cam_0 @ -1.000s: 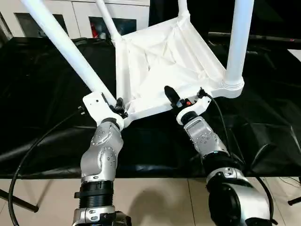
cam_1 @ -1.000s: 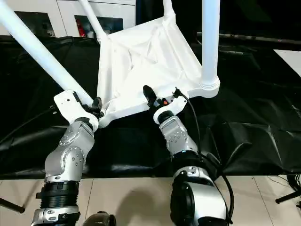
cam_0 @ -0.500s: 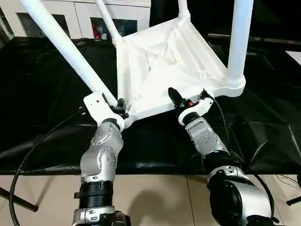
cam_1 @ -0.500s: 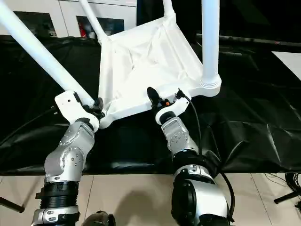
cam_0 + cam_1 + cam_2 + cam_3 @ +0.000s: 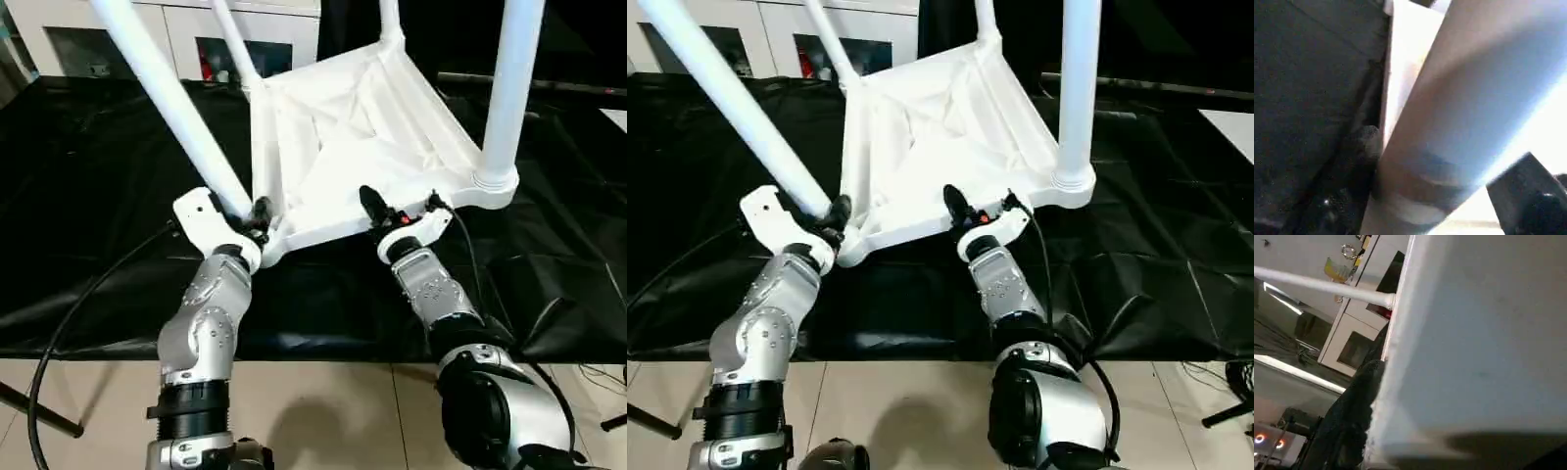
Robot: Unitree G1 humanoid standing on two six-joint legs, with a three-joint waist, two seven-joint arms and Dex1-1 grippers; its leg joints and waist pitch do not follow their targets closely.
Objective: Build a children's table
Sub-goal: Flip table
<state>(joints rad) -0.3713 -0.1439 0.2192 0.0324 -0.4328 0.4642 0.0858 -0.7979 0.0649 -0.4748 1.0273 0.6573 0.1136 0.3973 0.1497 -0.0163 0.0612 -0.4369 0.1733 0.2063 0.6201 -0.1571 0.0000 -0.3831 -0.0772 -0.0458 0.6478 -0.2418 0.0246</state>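
While the children's table (image 5: 362,137) lies upside down on the black-covered work table (image 5: 88,196), its ribbed white underside faces up and tilts, the far side raised, with all four white tapered legs seated in the round corner sockets and rising out past the upper edge of the head views. Diagonal stiffening ribs cross the underside between the sockets, and the plastic is plain white throughout. At the near left corner, the left gripper (image 5: 257,217) sits against the base of the leaning leg (image 5: 171,108), just where that leg enters its socket; the left wrist view shows the leg running close between the two black fingers (image 5: 1528,196), one on either side, with the jaws standing fairly wide about it, and whether they press on the tube cannot be told. Just right of this gripper runs the near rim of the tabletop, and the right gripper (image 5: 384,211) is on that rim, roughly midway along it. One black finger (image 5: 372,204) lies over the top face of the rim, and the right wrist view shows the white edge of the top passing between the fingers, so the jaws stand part-way apart, closed onto the rim. Right of this gripper, near it, the front right leg (image 5: 509,88) stands upright in its collared socket. Beyond the table, a white glass-door cabinet (image 5: 186,39) stands behind the work table.
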